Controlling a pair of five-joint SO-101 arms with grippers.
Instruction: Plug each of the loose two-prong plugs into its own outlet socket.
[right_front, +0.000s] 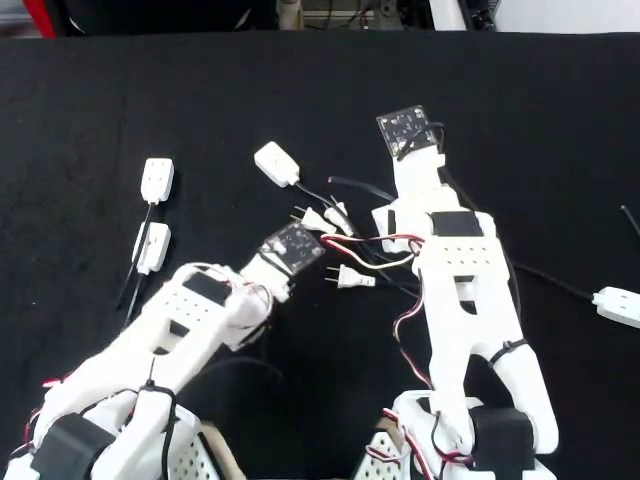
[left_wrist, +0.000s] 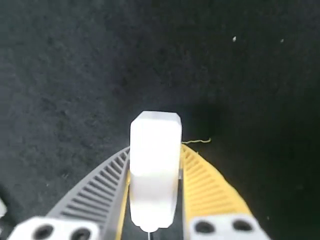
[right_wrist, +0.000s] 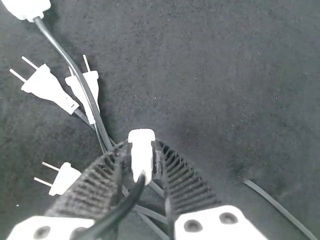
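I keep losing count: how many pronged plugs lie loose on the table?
3: one plug and a second side by side by a black cable, a third apart, near the right gripper. Arms may hide others.

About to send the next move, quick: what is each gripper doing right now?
Left gripper: closed on a white block, likely an outlet socket.
Right gripper: closed on a white plug.

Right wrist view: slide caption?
Right gripper clamps a corded white plug; three loose two-prong plugs lie nearby on the black table.
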